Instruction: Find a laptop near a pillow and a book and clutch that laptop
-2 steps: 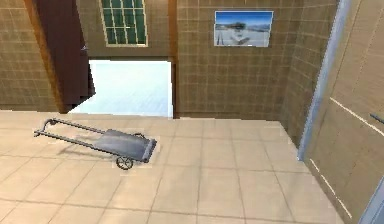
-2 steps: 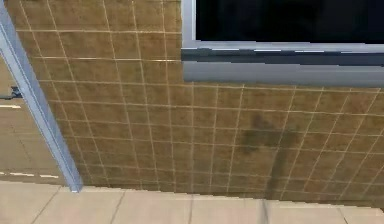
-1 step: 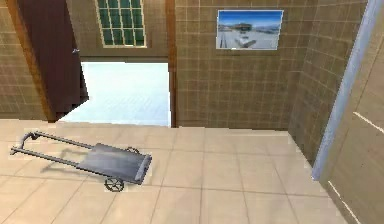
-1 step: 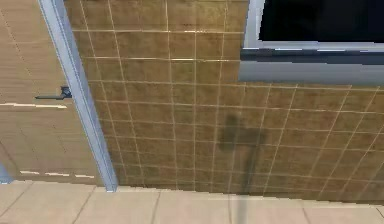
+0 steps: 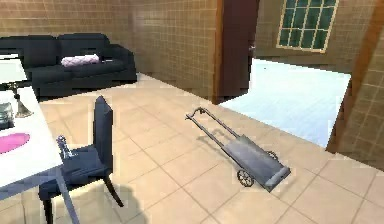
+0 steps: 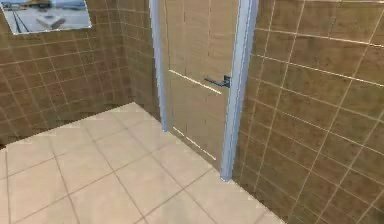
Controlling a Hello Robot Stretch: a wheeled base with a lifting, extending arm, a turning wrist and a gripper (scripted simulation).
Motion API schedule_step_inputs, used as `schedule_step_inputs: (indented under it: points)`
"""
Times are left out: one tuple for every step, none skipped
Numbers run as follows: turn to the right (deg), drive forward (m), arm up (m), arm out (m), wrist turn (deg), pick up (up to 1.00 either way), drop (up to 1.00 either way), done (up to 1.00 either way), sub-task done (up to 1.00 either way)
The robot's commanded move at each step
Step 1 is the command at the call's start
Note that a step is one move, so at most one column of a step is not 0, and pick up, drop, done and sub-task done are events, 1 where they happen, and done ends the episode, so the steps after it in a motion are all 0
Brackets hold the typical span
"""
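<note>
A dark sofa (image 5: 70, 58) stands against the brick wall at the forward view's upper left. A pale pink pillow (image 5: 80, 60) lies on its seat. I can make out no laptop or book on it from here.
A white table (image 5: 22, 145) with a lamp (image 5: 12, 82) and a pink item (image 5: 10, 143) fills the forward view's lower left, with a dark chair (image 5: 88, 155) beside it. A hand truck (image 5: 238, 150) lies on the tiled floor. An open doorway (image 5: 290, 85) leads right. The arm side view faces a closed door (image 6: 200, 75).
</note>
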Motion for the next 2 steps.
schedule_step_inputs:
  points:
    - [-45.0,0.00,0.00,0.00,0.0,0.00,0.00,0.00,0.00]
    - [-45.0,0.00,0.00,0.00,0.0,0.00,0.00,0.00,0.00]
